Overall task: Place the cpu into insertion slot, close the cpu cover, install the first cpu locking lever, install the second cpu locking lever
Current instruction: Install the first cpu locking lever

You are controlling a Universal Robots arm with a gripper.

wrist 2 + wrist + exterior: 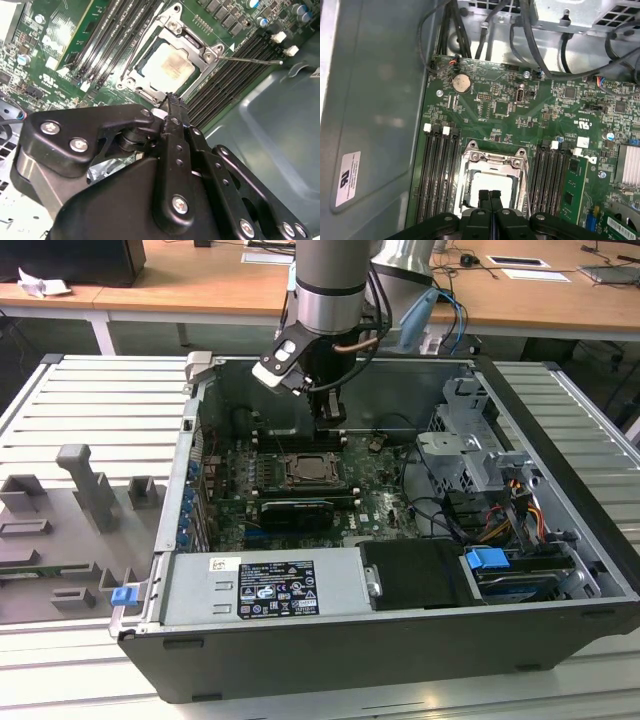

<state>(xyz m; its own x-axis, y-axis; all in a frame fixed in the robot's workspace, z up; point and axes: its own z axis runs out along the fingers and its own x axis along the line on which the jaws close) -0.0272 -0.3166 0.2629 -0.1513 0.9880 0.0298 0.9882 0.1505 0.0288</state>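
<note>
Now, exterior view: gripper (328, 426) just above insertion slot (316, 471). Second wrist view: cpu (170, 67) seated, cpu cover (192, 42) down over it, locking lever (250, 60) sticking free. First wrist view: fingers (484, 197) pressed together over cover, empty; first lever step likely, needs precise push

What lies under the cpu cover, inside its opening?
The cpu shows its pale face through the opening of the cpu cover. Its edges and the insertion slot beneath are covered and cannot be seen.
</note>
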